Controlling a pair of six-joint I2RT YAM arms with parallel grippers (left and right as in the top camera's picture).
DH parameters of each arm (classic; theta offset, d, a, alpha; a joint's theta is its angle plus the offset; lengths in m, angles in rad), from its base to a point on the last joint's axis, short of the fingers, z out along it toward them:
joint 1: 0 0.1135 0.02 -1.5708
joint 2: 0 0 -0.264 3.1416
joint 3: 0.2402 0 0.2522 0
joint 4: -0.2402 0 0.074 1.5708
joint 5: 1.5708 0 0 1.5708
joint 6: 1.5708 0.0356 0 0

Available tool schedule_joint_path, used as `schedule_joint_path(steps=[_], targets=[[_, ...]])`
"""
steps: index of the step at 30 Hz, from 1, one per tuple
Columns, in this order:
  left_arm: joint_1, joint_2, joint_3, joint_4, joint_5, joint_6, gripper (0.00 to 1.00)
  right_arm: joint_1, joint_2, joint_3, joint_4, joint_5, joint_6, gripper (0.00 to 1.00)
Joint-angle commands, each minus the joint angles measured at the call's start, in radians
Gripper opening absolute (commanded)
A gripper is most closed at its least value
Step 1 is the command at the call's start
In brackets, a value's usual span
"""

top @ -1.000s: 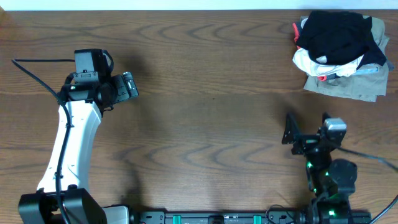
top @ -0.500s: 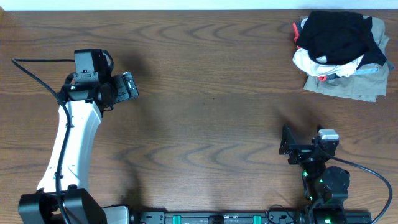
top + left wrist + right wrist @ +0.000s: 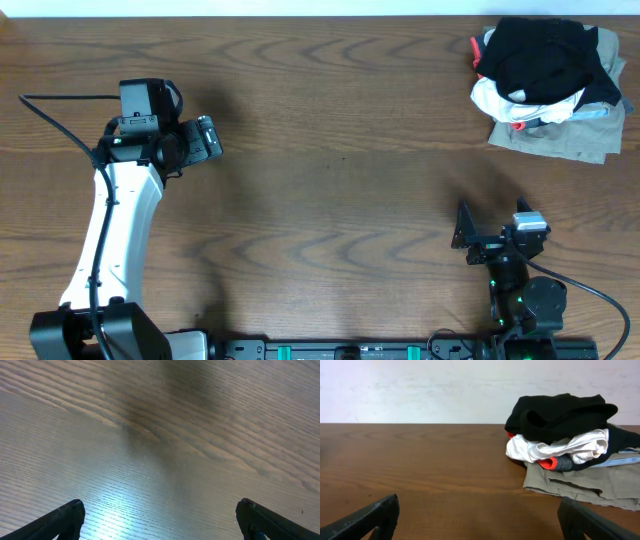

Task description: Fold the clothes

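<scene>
Left tool (image 3: 207, 138) hangs over the wooden surface (image 3: 340, 200) on the left side, its fingers spread wide. Right tool (image 3: 465, 228) sits near the front edge, likewise wide and holding nothing. The pile of clothes (image 3: 545, 85) lies unfolded in the far right corner, a black garment (image 3: 540, 55) on top, well apart from both tools.

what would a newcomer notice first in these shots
The clothes pile in the far right corner of the table, a black garment heaped on a white one and a khaki one. Then the white left arm reaching over the left side, left gripper open above bare wood. The right gripper sits open near the front edge, facing the pile.
</scene>
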Motion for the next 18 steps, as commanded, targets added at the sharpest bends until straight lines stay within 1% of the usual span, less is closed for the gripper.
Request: schedule_joint_path(steps=[1, 18], targets=[[0.002, 0.011, 0.005, -0.002, -0.012, -0.009, 0.98, -0.012, -0.002, -0.002, -0.005, 0.014, -0.020, 0.99], [0.002, 0.011, 0.005, -0.002, -0.012, -0.009, 0.98, -0.011, -0.024, -0.002, -0.005, 0.013, -0.020, 0.99]])
